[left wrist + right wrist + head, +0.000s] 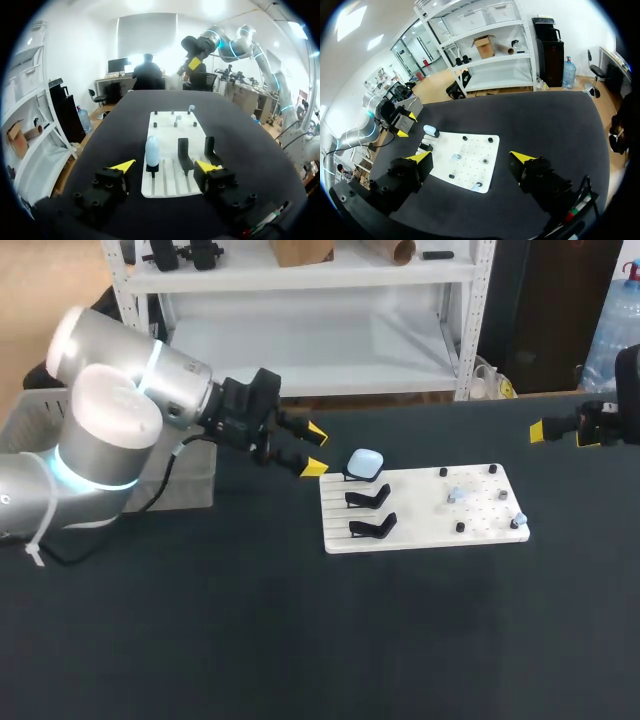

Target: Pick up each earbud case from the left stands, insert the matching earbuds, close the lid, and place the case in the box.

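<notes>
A: Where are the left jaws?

B: Spread wide and empty, just off the left edge of the board point(420, 536). They are near the case point(365, 462), which sits on the rear stand at the board's left end. I'd call this the approach to the pick.

A: How should it go?

B: Come in level so one finger passes each side of the case, clear of the stand next to it. Clamp on the body rather than the lid, then lift straight up off the stand so the board isn't dragged along.

A: And the counts, going rightward across the board?

B: There's one grey box point(190, 488) on the counter, well off the board's left. Then three stands point(368, 498), the rear one loaded and two bare, and one case. On the board's right half there are two pale earbuds point(455, 495) and four dark pegs point(443, 472) that I can make out.

A: The right jaws?

B: Well off the board's right end, open with nothing between them.
</notes>
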Robot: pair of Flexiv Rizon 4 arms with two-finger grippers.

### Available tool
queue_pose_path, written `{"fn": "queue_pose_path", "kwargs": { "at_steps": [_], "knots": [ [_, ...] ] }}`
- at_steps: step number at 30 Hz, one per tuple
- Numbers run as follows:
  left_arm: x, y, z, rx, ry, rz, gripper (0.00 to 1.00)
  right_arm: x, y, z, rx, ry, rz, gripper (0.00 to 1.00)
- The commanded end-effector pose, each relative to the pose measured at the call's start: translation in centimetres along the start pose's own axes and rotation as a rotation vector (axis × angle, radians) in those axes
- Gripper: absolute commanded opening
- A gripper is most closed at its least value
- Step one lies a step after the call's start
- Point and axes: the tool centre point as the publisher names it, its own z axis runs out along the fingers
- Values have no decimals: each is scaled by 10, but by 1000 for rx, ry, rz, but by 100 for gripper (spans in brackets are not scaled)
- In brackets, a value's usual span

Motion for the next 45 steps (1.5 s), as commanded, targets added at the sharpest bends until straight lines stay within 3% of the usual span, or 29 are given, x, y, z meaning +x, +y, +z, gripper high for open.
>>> {"fn": "queue_pose_path", "kwargs": {
  "at_steps": [1,5,10,15,17,19,45],
  "knots": [
    [2,3,12,-6,-6,7,89,0,-1,0,-2,0,-1,100],
    [3,8,21,0,-10,10,86,0,-1,0,-2,0,-1,100],
    [5,14,28,-10,-28,0,68,0,-1,0,-2,0,-1,100],
    [6,16,36,-11,-35,0,61,0,-1,0,-2,0,-1,100],
    [6,16,38,-8,-35,3,50,0,-1,0,-2,0,-1,100],
    [6,16,40,-4,-37,4,47,0,-1,0,-2,0,-1,100],
    [8,22,63,-6,-51,2,40,0,-1,0,-2,0,-1,100]
  ]
}}
